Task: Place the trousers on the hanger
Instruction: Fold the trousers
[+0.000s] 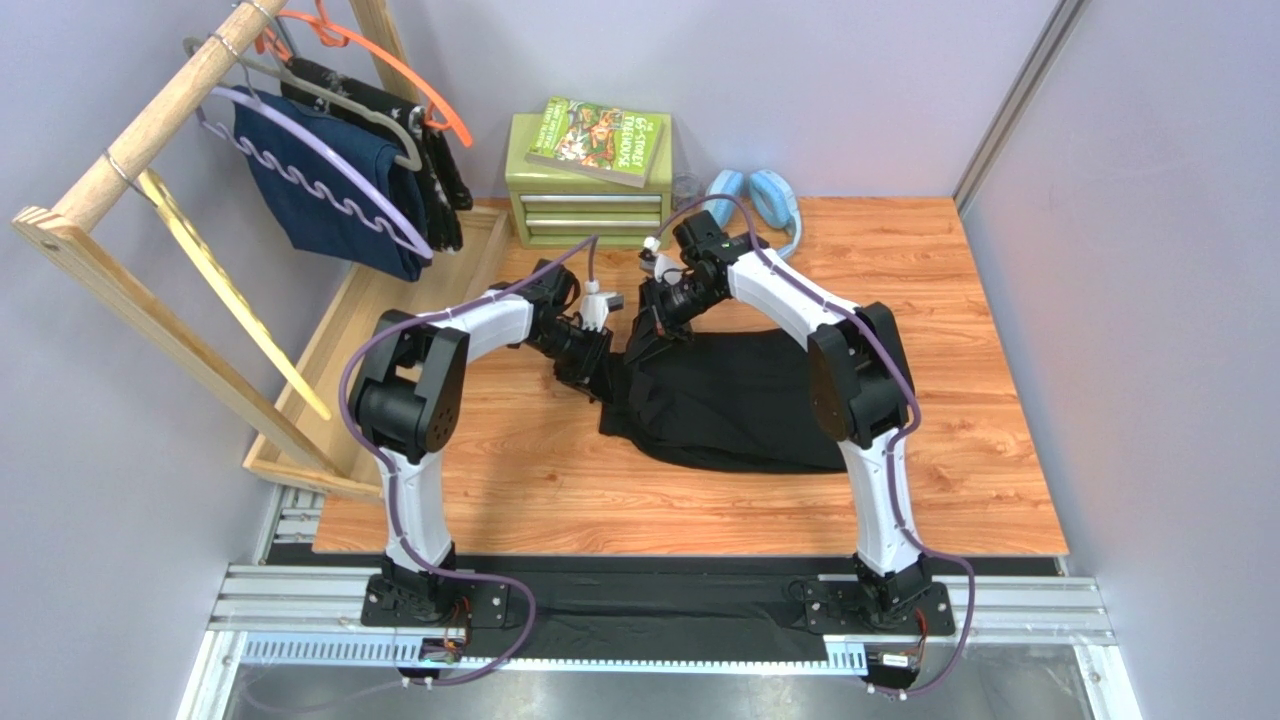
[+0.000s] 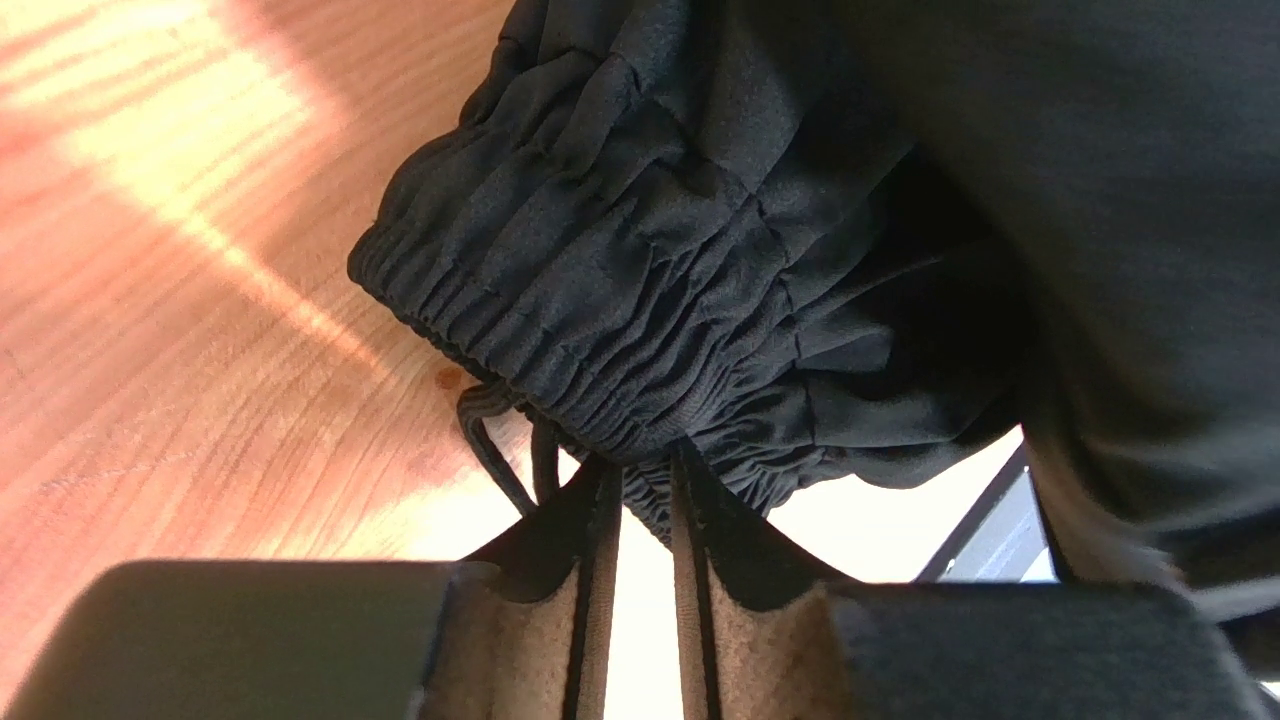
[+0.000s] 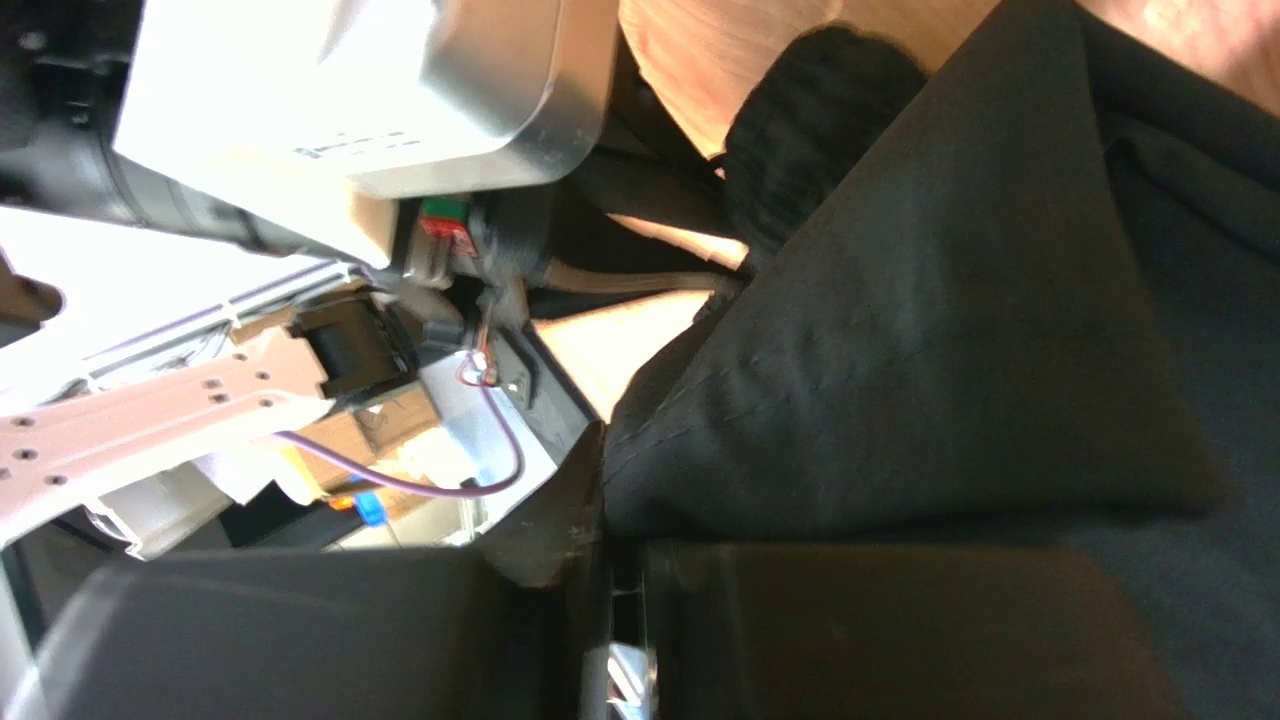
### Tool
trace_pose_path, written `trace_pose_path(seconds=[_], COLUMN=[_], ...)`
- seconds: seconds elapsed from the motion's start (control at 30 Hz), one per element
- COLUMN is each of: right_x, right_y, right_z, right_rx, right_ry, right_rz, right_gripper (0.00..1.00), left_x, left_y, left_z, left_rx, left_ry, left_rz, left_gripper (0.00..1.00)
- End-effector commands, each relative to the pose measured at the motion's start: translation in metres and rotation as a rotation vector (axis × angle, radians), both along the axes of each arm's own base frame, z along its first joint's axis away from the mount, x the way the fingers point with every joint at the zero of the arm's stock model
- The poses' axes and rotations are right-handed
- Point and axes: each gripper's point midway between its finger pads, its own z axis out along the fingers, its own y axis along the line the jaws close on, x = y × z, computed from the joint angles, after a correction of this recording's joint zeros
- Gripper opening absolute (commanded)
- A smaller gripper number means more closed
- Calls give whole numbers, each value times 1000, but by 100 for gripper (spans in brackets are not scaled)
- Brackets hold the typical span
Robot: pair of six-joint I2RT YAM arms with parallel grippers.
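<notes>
The black trousers lie bunched on the wooden table, their far left corner raised between the two grippers. My left gripper is shut on the gathered elastic waistband; a drawstring hangs beside the fingers. My right gripper is shut on a folded edge of the same trousers, close to the left gripper. The lavender hanger hangs on the wooden rack at the far left, over a navy garment.
The wooden rack stands along the table's left edge with orange and grey hangers too. A green drawer box with a book on it and blue headphones stand at the back.
</notes>
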Motion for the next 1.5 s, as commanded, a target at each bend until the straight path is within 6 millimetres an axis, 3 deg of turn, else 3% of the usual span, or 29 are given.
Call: trace_pose_path(seconds=[0.0,0.03,0.07,0.1,0.17,0.2,0.23,0.27,0.33,0.4,0.43,0.53,0.57,0.6,0.63,0.67,0.7,0.73,0.77,0.8,0.9,0.97,1.0,1.07,1.1,1.2,1.33,1.37,1.47], right_x=[5,6,6,12,17,20,14,21,11,16,5,2,1,-2,-3,-7,-10,-11,-16,-18,-25,-26,-32,-35,-41,-49,-51,-49,-35], right_y=[16,16,10,6,-17,-26,-40,-60,-88,-129,-147,-216,-230,-243,-261,-279,-289,-295,-303,-309,-318,-325,-329,-333,-332,-328,-314,-311,-304], right_z=[5,7,11,25,40,61,68,75,88,79,71,33,24,14,7,-4,-10,-15,-23,-30,-52,-65,-74,-82,-87,-98,-106,-108,-112], right_rx=[56,66,68,80,78,91,78,79,68,-2,-46,-173,-200,-251,-268,-280,-299,-308,-320,-347,-403,-440,-468,-490,-488,-479,-469,-463,-483], right_ry=[-26,-40,-37,-75,-127,-179,-166,-217,-226,-282,-249,-194,-172,-160,-129,-85,-65,-61,-34,-24,-2,-2,18,21,42,69,56,52,29], right_rz=[20,30,36,40,61,64,69,69,77,77,75,6,-11,-11,-47,-84,-94,-96,-105,-98,-74,-60,-43,-28,-20,-8,8,9,-1], right_gripper=[25,35,54,63,76,78,82,85,85,82,81,65,54,48,43,36,33,32,31,31,35,39,41,49,52,56,61,61,62], left_x=[-1,-3,-3,-2,-13,-13,-19,-20,-18,-16,-9,-2,-6,6,8,5,18,17,14,19,10,-1,-8,-19,-32,-44,-25,-19,4], left_y=[9,14,19,27,38,44,49,51,55,48,43,8,-12,-26,-36,-56,-71,-79,-93,-102,-107,-95,-81,-57,-35,5,35,38,35], left_z=[23,25,29,41,46,62,64,81,96,112,124,138,128,141,139,119,132,126,104,108,78,64,51,44,26,3,-13,-21,-20], left_rx=[-20,-19,-22,-39,-48,-56,-45,-49,-36,-6,13,45,60,68,87,112,118,137,158,161,232,279,332,394,452,536,584,597,572], left_ry=[-44,-43,-54,-79,-81,-126,-164,-232,-317,-401,-467,-554,-544,-596,-606,-574,-622,-606,-562,-576,-521,-464,-436,-411,-366,-313,-293,-276,-282], left_rz=[22,36,51,75,84,98,61,43,20,-33,-75,-196,-263,-283,-323,-387,-399,-424,-464,-473,-536,-558,-582,-602,-632,-648,-587,-580,-548], left_gripper=[35,38,41,42,44,45,45,45,47,49,50,51,51,51,51,51,50,50,49,49,49,50,50,51,52,53,52,52,51])
